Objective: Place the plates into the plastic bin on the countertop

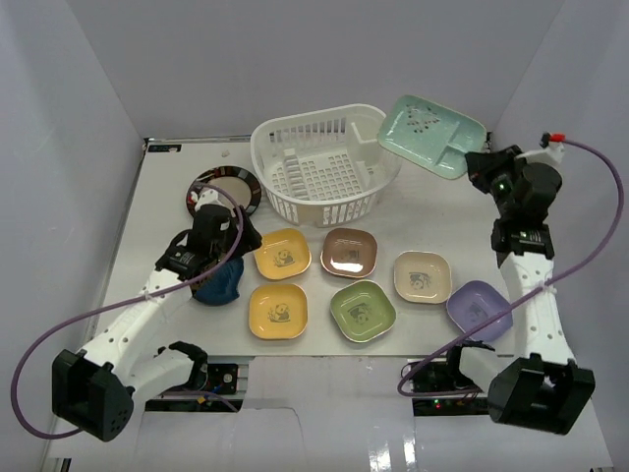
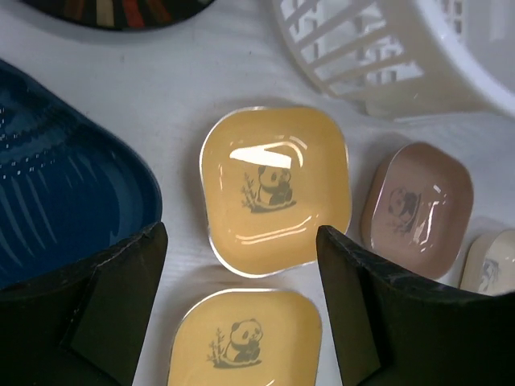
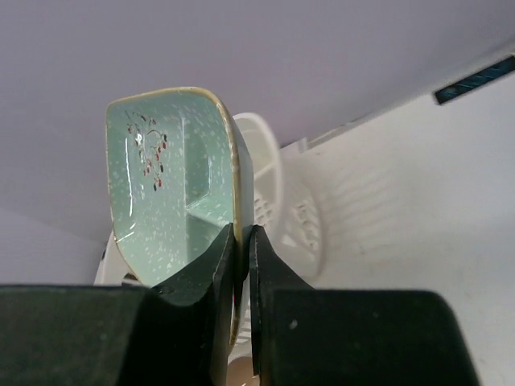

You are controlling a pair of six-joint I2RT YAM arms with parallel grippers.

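Right claw (image 3: pixel 241 240) clamped on the edge of the pale teal speckled rounded-square plate (image 1: pixel 430 135), held tilted in the air just over the far right rim of the large white slotted plastic bin (image 1: pixel 324 167) at the back of the white desk (image 1: pixel 157 211). Left claw (image 2: pixel 240 237) jaws wide apart, gripping nothing, over the rear yellow rounded-square dish (image 2: pixel 273 189), with the blue leaf-shaped plate (image 2: pixel 64 177) beside it. The front yellow dish (image 1: pixel 278 310), brown dish (image 1: pixel 350 252), green dish (image 1: pixel 362 310), cream dish (image 1: pixel 423 276) and lavender plate (image 1: pixel 479 309) lie flat in front of the bin, the dark-rimmed round plate (image 1: pixel 236 182) to its left.
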